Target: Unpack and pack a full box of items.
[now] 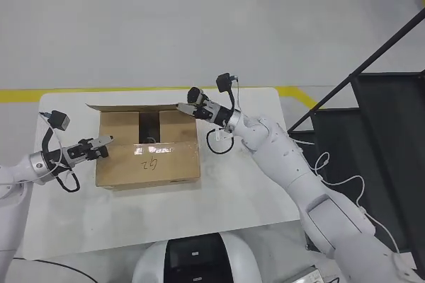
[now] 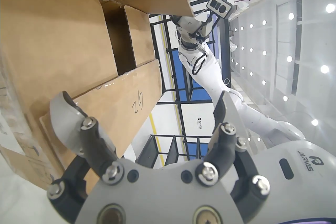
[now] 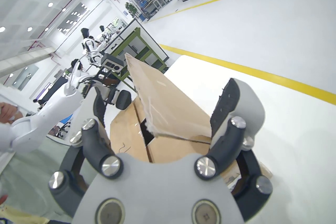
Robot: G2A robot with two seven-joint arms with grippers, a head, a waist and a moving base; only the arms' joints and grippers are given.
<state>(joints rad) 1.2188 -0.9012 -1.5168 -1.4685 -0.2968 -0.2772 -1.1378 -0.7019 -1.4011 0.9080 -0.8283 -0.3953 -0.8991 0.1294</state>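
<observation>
White floor with a yellow line (image 1: 14,94) runs behind a white table (image 1: 227,205), and the cardboard box (image 1: 149,170) sits near the table's middle, a little toward the left.

At the left, the left gripper (image 1: 104,145) hangs at the box's left edge, level with its top. Its fingers are spread apart with nothing between them. In the left wrist view one finger (image 2: 65,114) lies over the near corner of the front flap (image 1: 163,150); whether it touches the cardboard cannot be told.

On the box, the front flap is folded down flat and carries a handwritten mark. The two side flaps behind it are folded inward, leaving a dark gap (image 1: 149,127) between them. The rear flap (image 1: 134,107) stands up along the back edge.

Further right, the right gripper (image 1: 186,107) is at the box's back right corner, its fingers parted. In the right wrist view the rear flap's end lies between them, unclamped.

At the far right, beside the table, stands a black metal shelving rack.
</observation>
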